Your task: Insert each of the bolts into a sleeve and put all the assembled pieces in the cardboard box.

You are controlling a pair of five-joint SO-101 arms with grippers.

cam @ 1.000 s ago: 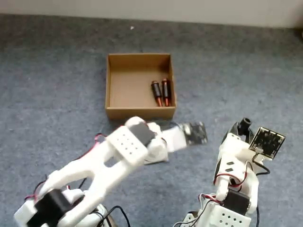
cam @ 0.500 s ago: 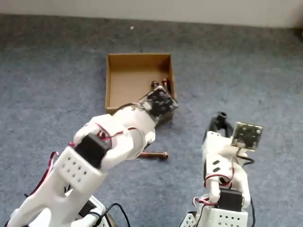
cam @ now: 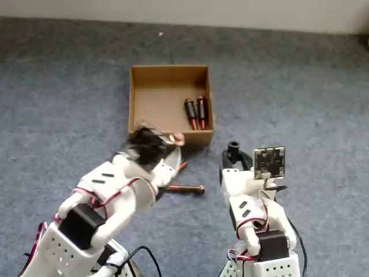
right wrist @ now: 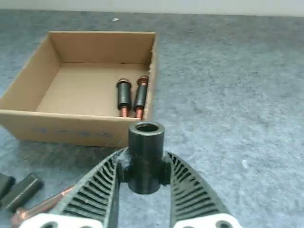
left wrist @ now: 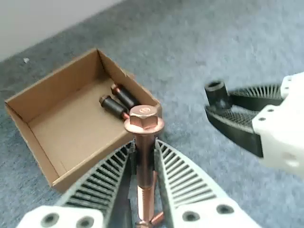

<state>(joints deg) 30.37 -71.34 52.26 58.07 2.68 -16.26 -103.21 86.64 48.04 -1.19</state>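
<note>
Copper hex-head bolt [left wrist: 144,121] clenched in left gripper [left wrist: 144,152], 6 o'clock of brown cardboard box [cam: 131,98]. Black cylindrical sleeve [right wrist: 146,137] clamped upright in right gripper [right wrist: 145,159], 5 o'clock. Likely best: line threaded tip with bore, axes matched, push slow.

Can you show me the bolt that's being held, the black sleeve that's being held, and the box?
bolt [left wrist: 144,123], left wrist view, on its six-sided head.
sleeve [right wrist: 146,162], right wrist view, on its side below the opening.
cardboard box [cam: 169,75], high view, on its far inside wall.

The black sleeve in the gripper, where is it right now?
In the high view the black sleeve stands upright in the right gripper, just right of the cardboard box's near corner.
</note>
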